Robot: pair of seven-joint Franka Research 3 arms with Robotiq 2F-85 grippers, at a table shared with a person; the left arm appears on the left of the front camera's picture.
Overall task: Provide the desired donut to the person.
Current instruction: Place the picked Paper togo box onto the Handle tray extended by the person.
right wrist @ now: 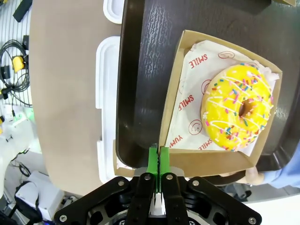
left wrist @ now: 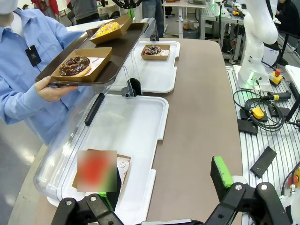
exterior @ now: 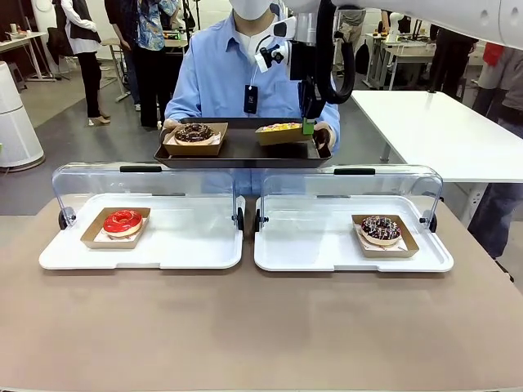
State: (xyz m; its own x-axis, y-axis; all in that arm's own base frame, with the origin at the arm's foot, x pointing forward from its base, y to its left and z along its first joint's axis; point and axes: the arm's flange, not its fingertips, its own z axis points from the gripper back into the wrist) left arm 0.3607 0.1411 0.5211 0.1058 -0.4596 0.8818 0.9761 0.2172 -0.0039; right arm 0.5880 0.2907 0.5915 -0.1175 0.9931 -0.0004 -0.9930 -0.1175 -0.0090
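The person in a light blue shirt holds a dark tray over the table's far edge. Just above it, a yellow sprinkled donut lies in a cardboard box at the right of the tray. A chocolate donut sits boxed on the left. My right gripper comes down from above and is shut on the corner wall of the yellow donut's box, which is tilted just above the tray. My left gripper hangs open off to the left of the left white tray, holding nothing.
Two white trays with raised clear lids stand side by side on the table. The left one holds a boxed red donut, the right one a sprinkled chocolate donut. The table's near half is bare.
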